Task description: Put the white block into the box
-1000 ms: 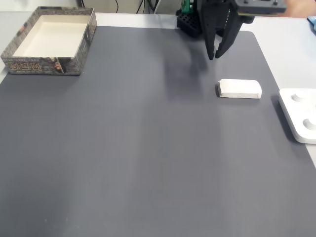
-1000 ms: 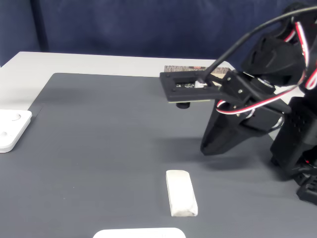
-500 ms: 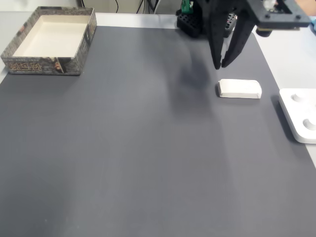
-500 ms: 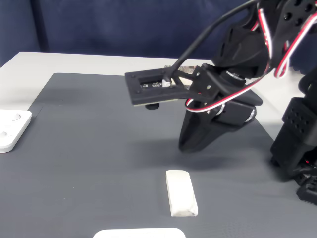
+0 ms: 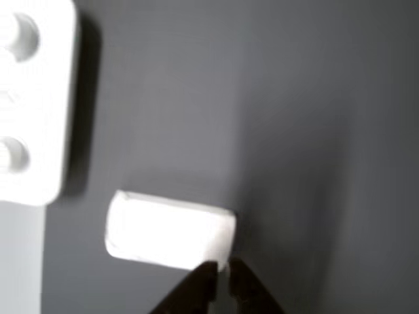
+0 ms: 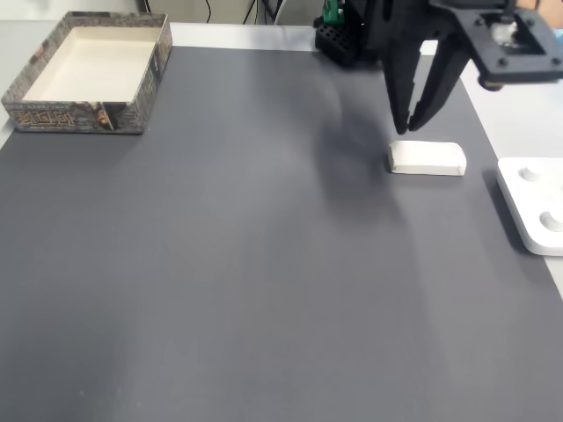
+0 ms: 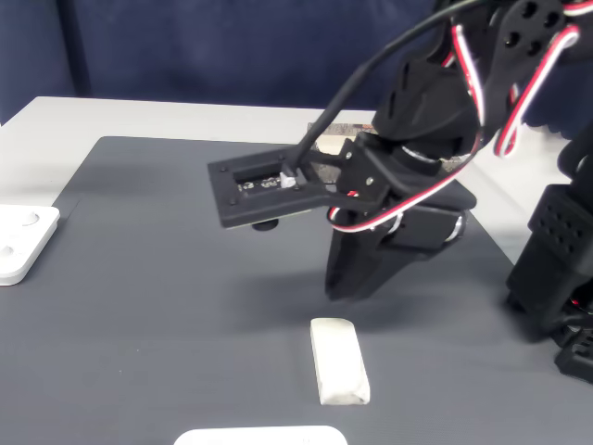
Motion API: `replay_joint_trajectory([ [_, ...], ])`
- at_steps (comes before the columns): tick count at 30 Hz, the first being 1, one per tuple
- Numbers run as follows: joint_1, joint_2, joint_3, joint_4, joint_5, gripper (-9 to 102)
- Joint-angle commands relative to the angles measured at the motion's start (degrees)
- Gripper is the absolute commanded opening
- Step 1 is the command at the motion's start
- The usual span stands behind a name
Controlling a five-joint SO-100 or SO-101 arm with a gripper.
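Note:
The white block (image 6: 427, 158) lies flat on the dark grey mat, right of centre, and appears too in the other fixed view (image 7: 339, 360). My gripper (image 6: 410, 129) hangs just above the block's far left corner, its jaws drawn together with nothing between them. In the other view the block (image 5: 170, 229) sits low in the frame, and the gripper (image 5: 221, 269) pokes in from the bottom edge at the block's right end. Seen from the side, the gripper (image 7: 341, 292) is a little above and behind the block. The box (image 6: 88, 66) stands at the far left corner, its cream inside bare.
A flat white panel with round buttons (image 6: 537, 202) lies close to the right of the block, also seen as the panel (image 5: 33, 98) in the other view. The arm's base (image 6: 339, 35) stands at the mat's far edge. Bare grey mat (image 6: 246, 264) stretches between block and box.
The gripper has moved down and to the right in a fixed view, from near the arm's base to just over the block. The block and box have not moved.

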Motion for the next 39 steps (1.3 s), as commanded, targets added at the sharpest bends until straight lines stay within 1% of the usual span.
replay_joint_trajectory([
  [1, -2.7, -2.3, -6.9, 2.5, -1.4, -1],
  [10, -4.8, -6.3, -12.0, 11.1, -9.5, -1],
  [21, -4.6, -8.3, -14.6, 10.8, -10.8, -2],
  [26, -4.5, -8.6, -14.6, 10.6, -14.1, -1],
  [29, -4.5, -8.9, -14.6, 10.5, -13.9, -2],
  [32, -4.2, -9.0, -14.6, 10.5, -8.8, -2],
  [39, -3.2, -8.7, -14.5, 9.3, 15.9, -2],
])
